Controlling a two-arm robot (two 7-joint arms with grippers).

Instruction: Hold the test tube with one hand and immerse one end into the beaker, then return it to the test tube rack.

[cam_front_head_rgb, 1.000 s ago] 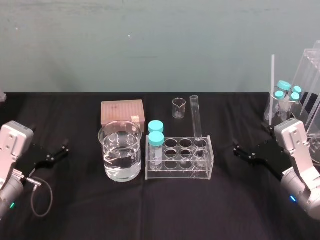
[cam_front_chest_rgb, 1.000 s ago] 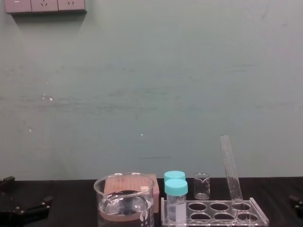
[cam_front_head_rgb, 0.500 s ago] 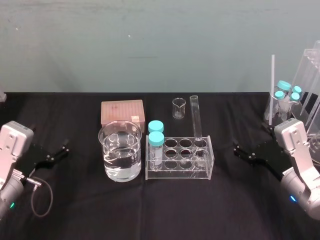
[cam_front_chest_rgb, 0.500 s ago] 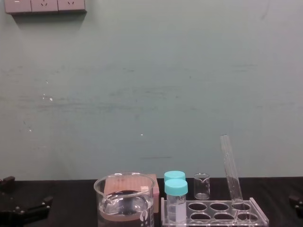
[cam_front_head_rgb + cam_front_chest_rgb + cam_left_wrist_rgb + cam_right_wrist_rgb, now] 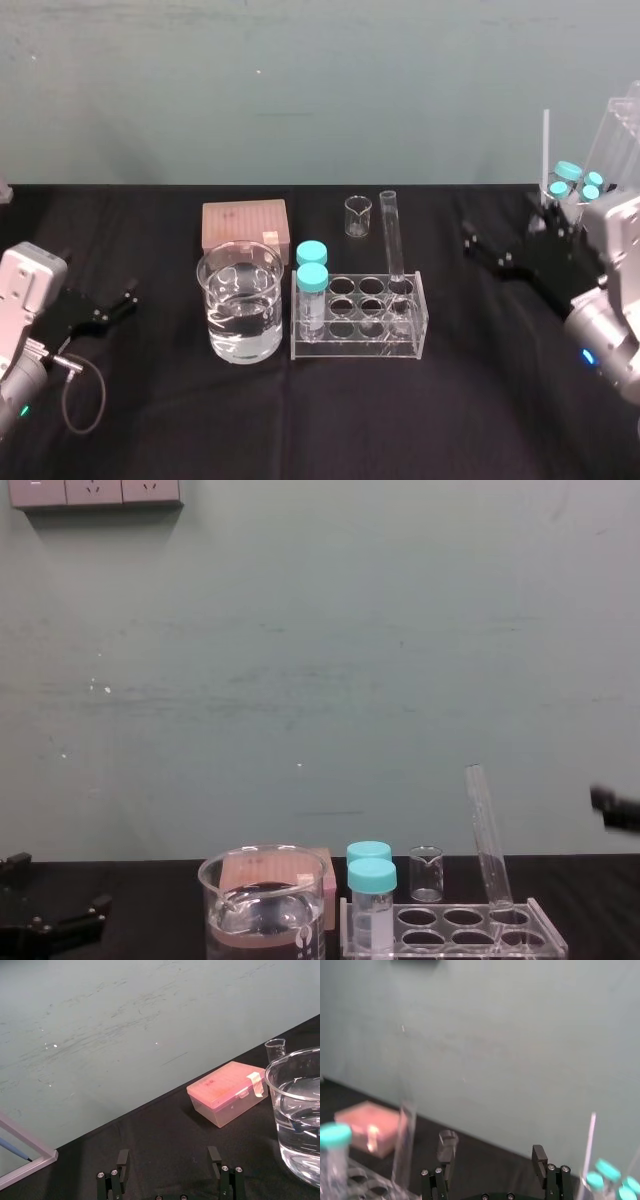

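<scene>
Right gripper [image 5: 487, 250] at right edge, mid-height: spread wide, empty, touching nothing. Test tube [image 5: 390, 235] tilted in test tube rack [image 5: 355, 350], centre frame, right of beaker [image 5: 240, 322]. Left gripper [image 5: 127, 302] parked lower left, spread.

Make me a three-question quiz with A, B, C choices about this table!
1. Where is the test tube?
A. lying on the table
B. standing in the rack
C. held by a gripper

2. How many teal-capped vials stand in the rack?
A. two
B. one
C. four

3. The right gripper is:
A. shut on the tube
B. shut on nothing
C. open

Answers:
1 B, it leans in a back corner hole.
2 A, both stand at the end nearest the beaker.
3 C, its fingers are spread, with nothing between them.
</scene>
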